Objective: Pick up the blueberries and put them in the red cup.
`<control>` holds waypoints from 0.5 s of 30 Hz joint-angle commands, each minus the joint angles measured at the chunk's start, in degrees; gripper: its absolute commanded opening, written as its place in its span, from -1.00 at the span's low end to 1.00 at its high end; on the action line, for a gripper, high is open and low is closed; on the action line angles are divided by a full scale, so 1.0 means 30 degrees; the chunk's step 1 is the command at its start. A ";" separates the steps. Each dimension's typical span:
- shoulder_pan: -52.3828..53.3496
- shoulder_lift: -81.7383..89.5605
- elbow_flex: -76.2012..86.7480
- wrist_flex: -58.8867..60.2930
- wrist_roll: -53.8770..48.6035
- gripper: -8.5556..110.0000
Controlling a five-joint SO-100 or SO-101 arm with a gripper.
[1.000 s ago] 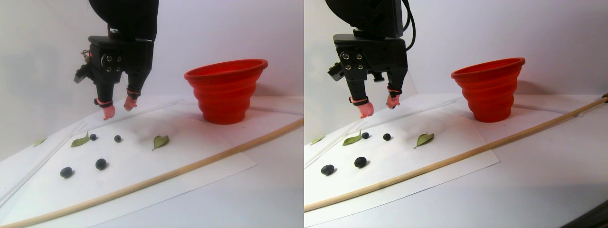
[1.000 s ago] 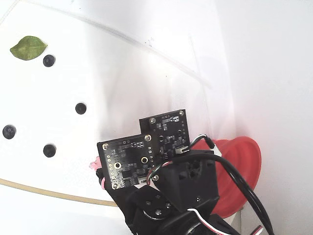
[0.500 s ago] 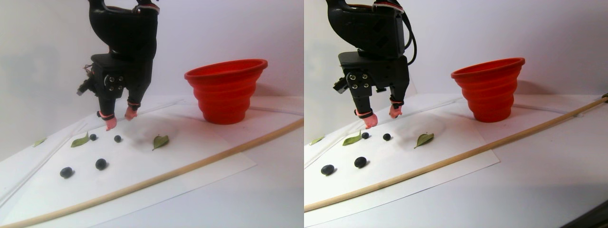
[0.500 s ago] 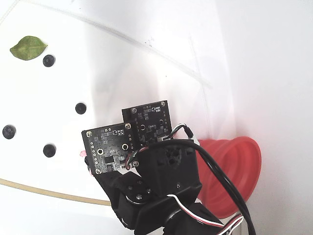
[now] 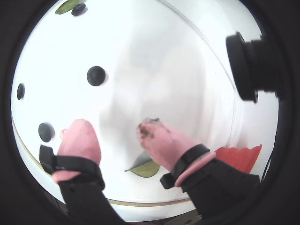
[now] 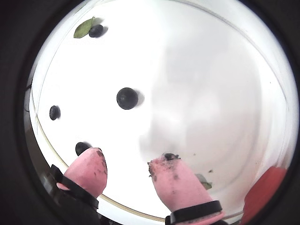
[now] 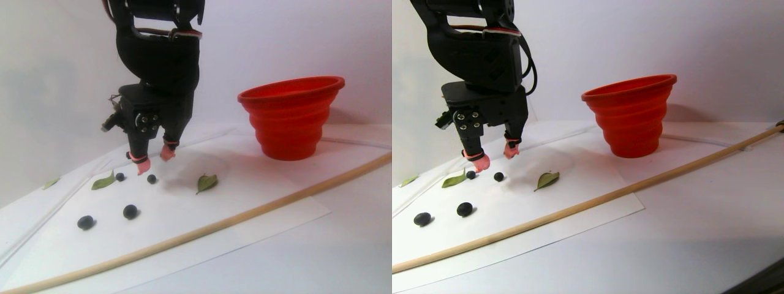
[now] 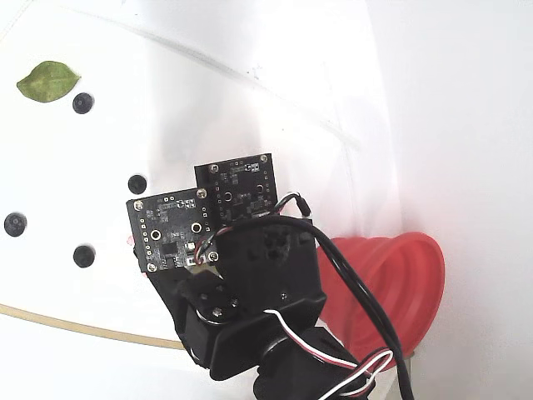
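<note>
Several blueberries lie on the white sheet. In the stereo pair view two are at the back (image 7: 151,178) (image 7: 120,176) and two nearer the front (image 7: 130,211) (image 7: 86,222). My gripper (image 7: 154,159) hangs open, its pink fingertips (image 7: 143,165) just above the back pair and empty. In both wrist views the gripper (image 5: 114,127) (image 6: 127,158) stands open over bare sheet, with one berry (image 5: 96,75) (image 6: 127,98) ahead of the fingers. The red cup (image 7: 291,116) stands upright to the right, also seen in the fixed view (image 8: 400,283), where the arm hides the gripper.
Green leaves lie on the sheet (image 7: 207,182) (image 7: 104,181) (image 8: 48,81), one under the fingers in a wrist view (image 5: 146,167). A long wooden stick (image 7: 245,211) runs diagonally across the front of the sheet. The white wall stands close behind.
The arm has come down and slightly left, bringing the open fingertips from well above the sheet to just over the back berries. Berries, leaves and cup have not moved.
</note>
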 commanded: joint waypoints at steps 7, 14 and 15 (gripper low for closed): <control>-0.1055 -0.1582 -0.1641 -0.1670 -0.0088 -0.54; -0.1025 -0.2695 -0.2402 -0.2432 -0.0293 -0.54; -0.1025 -0.2871 -0.2520 -0.2549 -0.0293 -0.54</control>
